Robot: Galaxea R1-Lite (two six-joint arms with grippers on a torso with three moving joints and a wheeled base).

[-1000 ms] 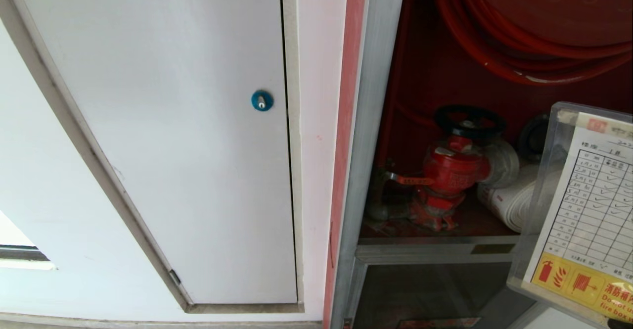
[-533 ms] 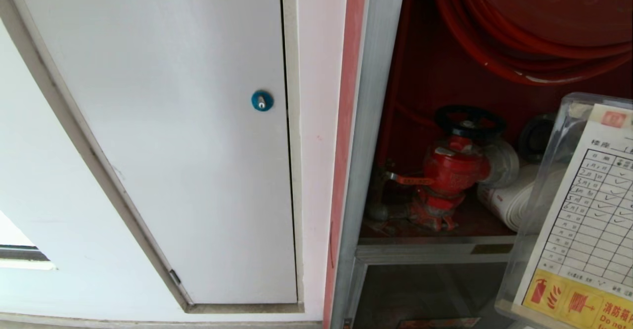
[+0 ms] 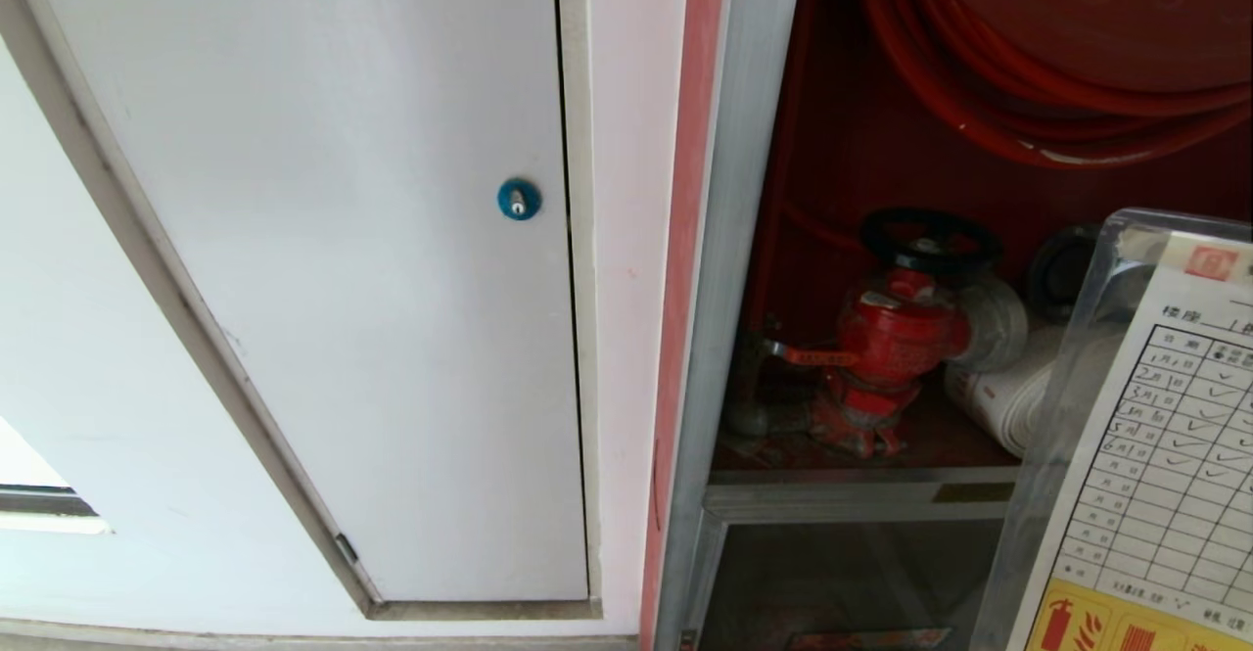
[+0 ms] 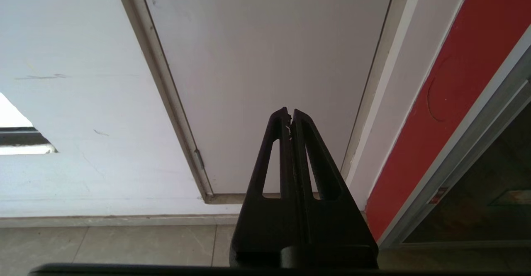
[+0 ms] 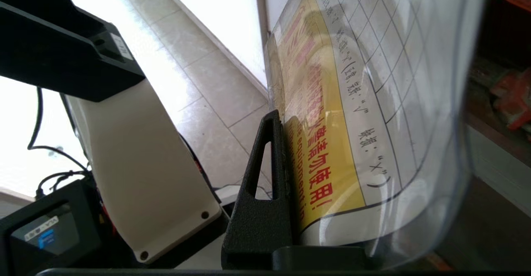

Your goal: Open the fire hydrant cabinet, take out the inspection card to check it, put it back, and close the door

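Note:
The fire hydrant cabinet (image 3: 729, 240) stands open in the head view, silver-framed and red inside, with a red valve (image 3: 886, 348), a red hose reel (image 3: 1028, 93) and a rolled white hose (image 3: 1008, 396). The inspection card (image 3: 1155, 455), a gridded white sheet in a clear sleeve, is held up in front of the cabinet at the lower right. In the right wrist view my right gripper (image 5: 282, 120) is shut on the card's (image 5: 352, 101) yellow strip; one black finger (image 5: 265, 176) shows, the other is hidden behind the sleeve. The cabinet's door is out of view. My left gripper (image 4: 290, 112) is shut and holds nothing.
A white door (image 3: 372, 240) with a blue round lock (image 3: 519, 199) fills the wall left of the cabinet. Below the cabinet shelf sits a dark glass panel (image 3: 842, 573). Tiled floor (image 4: 103, 243) runs along the wall's foot. The robot's own body (image 5: 137, 164) shows beside the right gripper.
In the head view the card has sunk and turned a little, so less of its yellow strip shows at the bottom edge. Cabinet, white door and left gripper have not moved.

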